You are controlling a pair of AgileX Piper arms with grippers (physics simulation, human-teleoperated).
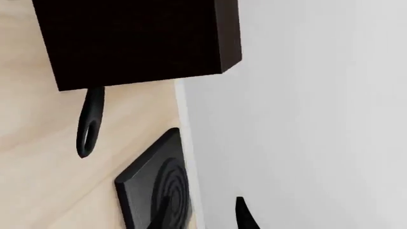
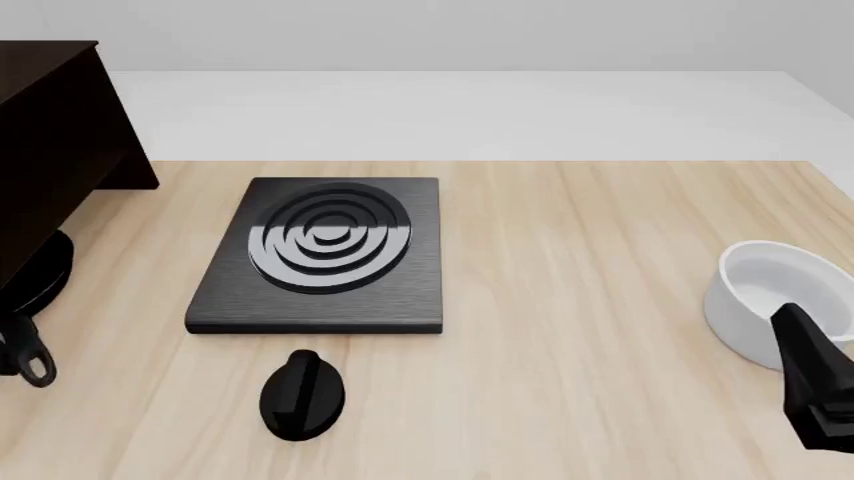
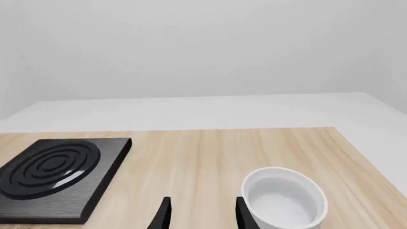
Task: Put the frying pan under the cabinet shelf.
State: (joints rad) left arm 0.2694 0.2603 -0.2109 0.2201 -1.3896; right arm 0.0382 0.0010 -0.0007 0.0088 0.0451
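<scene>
1. Front view shows the cabinet (image 2: 54, 150) at the far left edge of the table (image 2: 601, 300), dark brown and boxy, partly cut off by the frame.
2. The frying pan (image 2: 34, 275) lies under the cabinet's overhang: only a slice of its round black body shows below the panel, and its handle points back toward my side, the loop end sticking out near the left edge.
3. In my left wrist view the same handle (image 1: 89, 126) pokes out from beneath the cabinet (image 1: 133, 40), its loop hole plain to see, with the pan body hidden under the dark panel.
4. A square black stove plate (image 2: 320, 255) with concentric rings lies flat near the middle of the table, well apart from the pan. A round black knob (image 2: 303, 395) with a ridge sits just in front of it.
5. A white bowl (image 2: 781, 300) stands upright at the right side of the table.
6. My right gripper (image 3: 200, 212) hovers just beside the bowl (image 3: 283, 198), fingers spread with nothing between them.
7. My left gripper (image 1: 203, 214) shows only two dark finger tips at the frame edge, parted and holding nothing.
8. I can read no brand, label or writing on any object.
</scene>
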